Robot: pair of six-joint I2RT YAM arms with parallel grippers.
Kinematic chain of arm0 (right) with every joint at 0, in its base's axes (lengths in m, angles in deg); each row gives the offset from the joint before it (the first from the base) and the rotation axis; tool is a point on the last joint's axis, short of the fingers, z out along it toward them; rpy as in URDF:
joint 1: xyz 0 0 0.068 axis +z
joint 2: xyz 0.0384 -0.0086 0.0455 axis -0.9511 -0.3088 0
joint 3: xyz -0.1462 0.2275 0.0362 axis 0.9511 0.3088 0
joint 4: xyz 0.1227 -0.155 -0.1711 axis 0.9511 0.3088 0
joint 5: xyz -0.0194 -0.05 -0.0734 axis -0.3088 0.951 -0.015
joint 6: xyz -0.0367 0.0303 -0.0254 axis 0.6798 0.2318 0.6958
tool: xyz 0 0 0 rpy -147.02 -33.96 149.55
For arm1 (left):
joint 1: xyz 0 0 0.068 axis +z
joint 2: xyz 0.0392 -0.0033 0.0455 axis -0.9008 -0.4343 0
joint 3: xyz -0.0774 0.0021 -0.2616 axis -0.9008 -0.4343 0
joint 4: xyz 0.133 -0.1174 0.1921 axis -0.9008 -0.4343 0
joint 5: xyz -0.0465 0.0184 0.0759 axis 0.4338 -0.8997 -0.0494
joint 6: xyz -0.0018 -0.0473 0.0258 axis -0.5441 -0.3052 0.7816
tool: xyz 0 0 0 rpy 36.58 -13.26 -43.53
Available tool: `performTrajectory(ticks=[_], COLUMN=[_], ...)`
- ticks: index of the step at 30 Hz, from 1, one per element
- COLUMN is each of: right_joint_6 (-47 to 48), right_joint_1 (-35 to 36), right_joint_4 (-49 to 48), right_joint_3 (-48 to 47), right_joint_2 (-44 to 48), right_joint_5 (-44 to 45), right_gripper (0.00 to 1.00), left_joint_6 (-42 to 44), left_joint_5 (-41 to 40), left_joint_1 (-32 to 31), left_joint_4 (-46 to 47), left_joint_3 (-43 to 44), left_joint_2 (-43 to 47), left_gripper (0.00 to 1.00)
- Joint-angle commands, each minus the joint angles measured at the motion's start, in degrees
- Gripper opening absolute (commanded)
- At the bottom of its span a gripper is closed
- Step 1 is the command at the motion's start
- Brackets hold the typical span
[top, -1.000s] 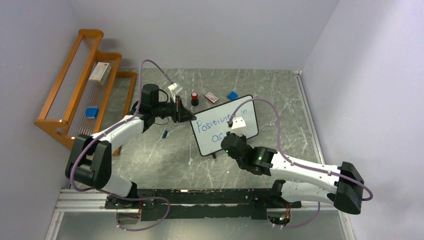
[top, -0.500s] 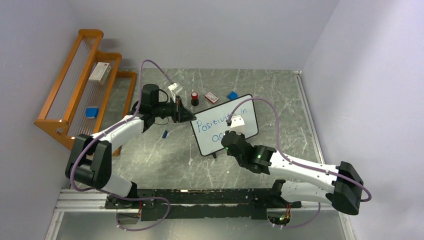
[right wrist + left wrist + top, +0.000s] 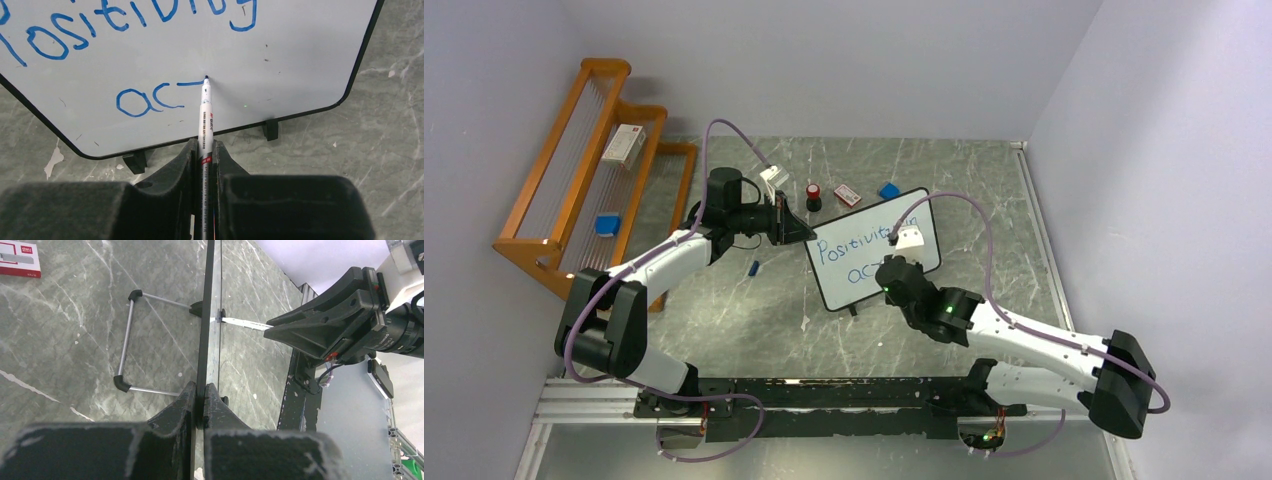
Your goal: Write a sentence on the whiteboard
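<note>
From above, the left hand [image 3: 802, 232] is clamped shut on the whiteboard [image 3: 836, 292] at its left edge. The right hand [image 3: 890, 268] sits low in front of the board, with the blue sentence [image 3: 849, 247] running away to its left. If that steadying grip loosens, I'd expect the board to swing under the writing.

From the left wrist, the board shows edge-on, rising straight out of the closed fingers. The wire stand [image 3: 125, 347] is splayed on the worktop [image 3: 65, 340] to the hand's left, and the pen [image 3: 247, 324] touches the board's face from the right. The push comes well ahead of the grip, so too much of it could twist the board or tip it back onto the stand.

From the right wrist, that hand is closed around the pen's barrel. The tip is on the board straight ahead, at the end of a short bar following "ac". The board's little feet [image 3: 270, 130] are just ahead of the fingers. Only the lower barrel is gripped, so the pen might slide or tilt and the stroke could skip or smear.

Compared with a second ago, the right arm has drifted slightly rightward along the second line. The board and the left hand haven't budged.
</note>
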Motion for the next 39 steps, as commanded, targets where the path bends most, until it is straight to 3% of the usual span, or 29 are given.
performTrajectory(ticks=[1,39], right_joint_6=[1.3,2.6], right_joint_1=[-0.4,-0.5], right_joint_4=[-1.3,-0.9], right_joint_3=[1.1,-0.2], right_joint_2=[2.4,-0.7], right_joint_5=[0.0,-3.3], right_gripper=[0.00,0.00], left_joint_6=[3.0,4.5], left_joint_5=[-3.3,-3.8], left_joint_1=[-0.2,-0.2], left_joint_4=[-4.5,-6.6], left_joint_3=[0.0,1.0], left_joint_2=[-1.8,-2.0], left_gripper=[0.05,0.05])
